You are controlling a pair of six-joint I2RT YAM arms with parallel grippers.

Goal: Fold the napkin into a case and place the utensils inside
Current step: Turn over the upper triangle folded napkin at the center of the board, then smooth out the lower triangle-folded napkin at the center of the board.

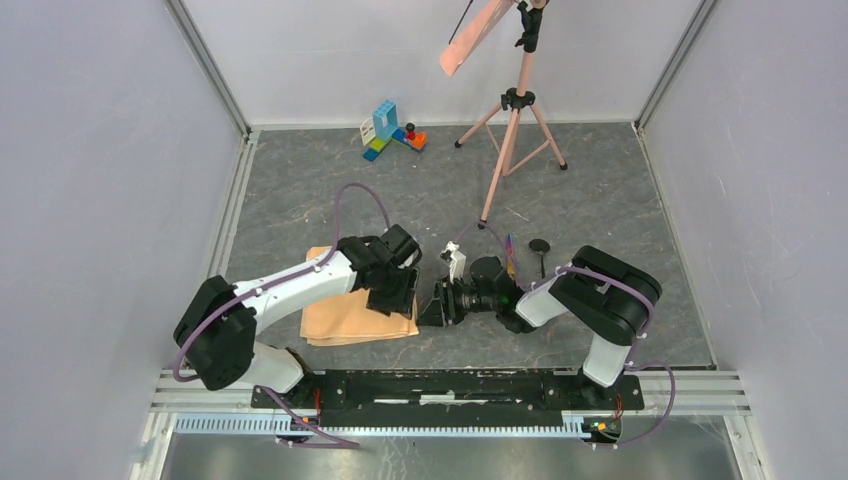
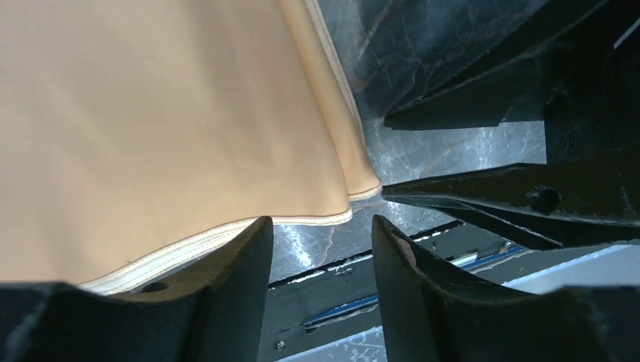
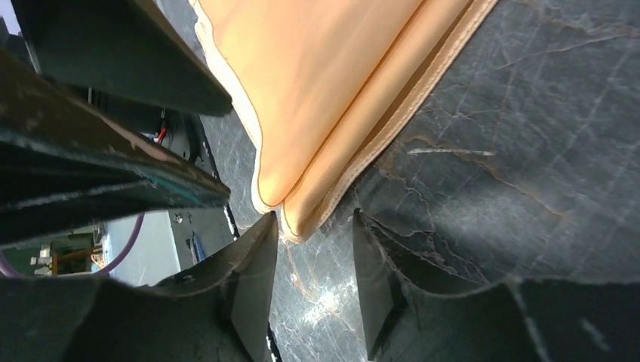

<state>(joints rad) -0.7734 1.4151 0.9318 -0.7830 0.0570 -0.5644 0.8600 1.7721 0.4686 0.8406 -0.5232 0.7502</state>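
Napkin [image 1: 345, 322] in layers on table [image 1: 620, 200]

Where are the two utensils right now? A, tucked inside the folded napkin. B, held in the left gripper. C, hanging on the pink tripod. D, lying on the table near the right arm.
D: the purple-gold utensil and the black utensil lie on the dark table beside the right arm, apart from the napkin.

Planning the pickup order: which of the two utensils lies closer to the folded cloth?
The iridescent purple-gold blade-like utensil; the thin black round-ended utensil lies farther right, away from the folded peach-tan cloth napkin.
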